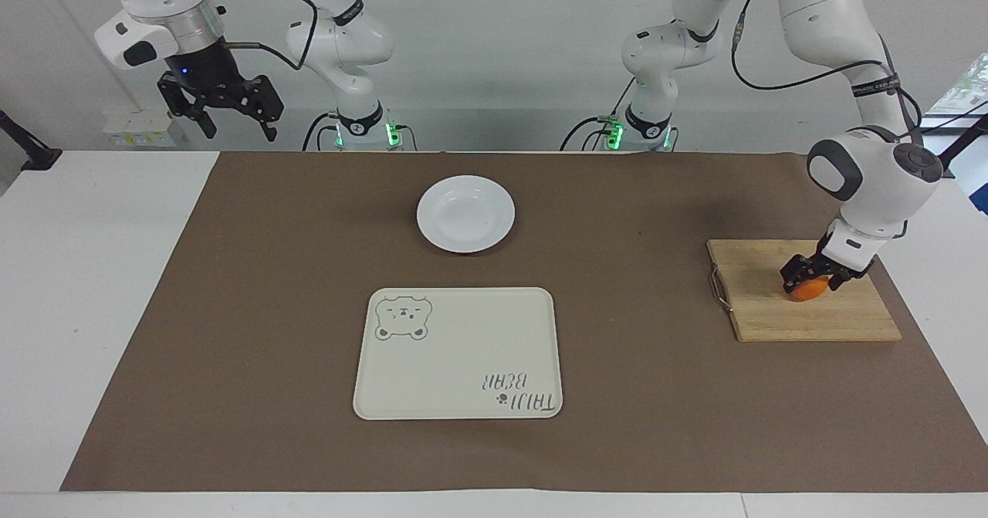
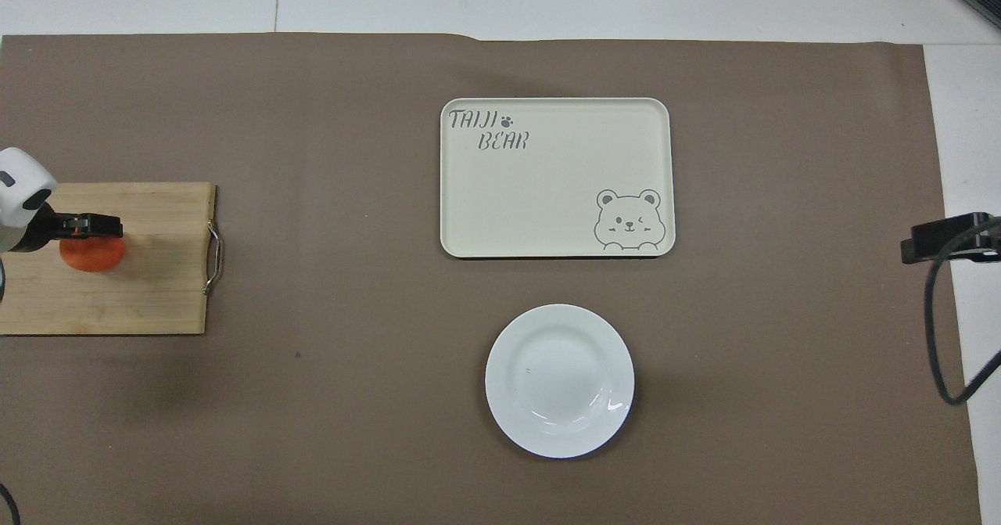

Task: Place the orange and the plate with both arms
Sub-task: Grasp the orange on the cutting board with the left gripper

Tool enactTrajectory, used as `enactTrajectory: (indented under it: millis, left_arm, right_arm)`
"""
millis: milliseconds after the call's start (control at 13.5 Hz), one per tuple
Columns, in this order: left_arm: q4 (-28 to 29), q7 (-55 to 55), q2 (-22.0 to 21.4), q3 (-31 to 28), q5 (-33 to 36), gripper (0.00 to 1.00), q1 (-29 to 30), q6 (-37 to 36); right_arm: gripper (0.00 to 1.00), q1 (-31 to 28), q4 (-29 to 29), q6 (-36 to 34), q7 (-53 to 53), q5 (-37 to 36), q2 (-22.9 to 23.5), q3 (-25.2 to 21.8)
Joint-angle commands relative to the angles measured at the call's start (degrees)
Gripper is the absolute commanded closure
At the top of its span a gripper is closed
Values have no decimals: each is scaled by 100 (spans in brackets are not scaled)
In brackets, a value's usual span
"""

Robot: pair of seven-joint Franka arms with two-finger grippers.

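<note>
Left end effector (image 1: 812,276) open astride orange (image 1: 808,289) on board (image 1: 772,309); right end effector (image 1: 231,116) open, waiting.
</note>
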State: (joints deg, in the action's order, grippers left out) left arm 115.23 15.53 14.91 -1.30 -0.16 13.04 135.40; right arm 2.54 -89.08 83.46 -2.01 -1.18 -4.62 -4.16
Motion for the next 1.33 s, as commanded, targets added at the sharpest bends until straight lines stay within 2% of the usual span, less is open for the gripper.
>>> enactTrajectory:
  millis: [0,296,519,667,741,963,1259]
  left_arm:
    - [193,100,-146,33,7,0,59,91]
    - [184,144,-137,33,7,2,68,92]
    - [167,555,-146,33,7,48,85,-39]
    - [88,609,-146,33,7,66,94,-312]
    - [36,609,-137,42,7,73,94,-322]
    - [-184,592,-199,94,7,85,-29,-426]
    - [-563,522,-304,112,-72,100,-660,-875]
  right_arm:
    - [0,-104,-136,-22,139,136,-119,20]
    - [0,-104,-136,-22,139,136,-119,20]
    - [0,-104,-136,-22,139,136,-127,20]
    - [0,-104,-136,-22,139,136,-127,20]
    - [0,-104,-136,-22,139,136,-127,20]
    - [0,-104,-136,-22,139,136,-127,20]
    - [0,-104,-136,-22,139,136,-127,20]
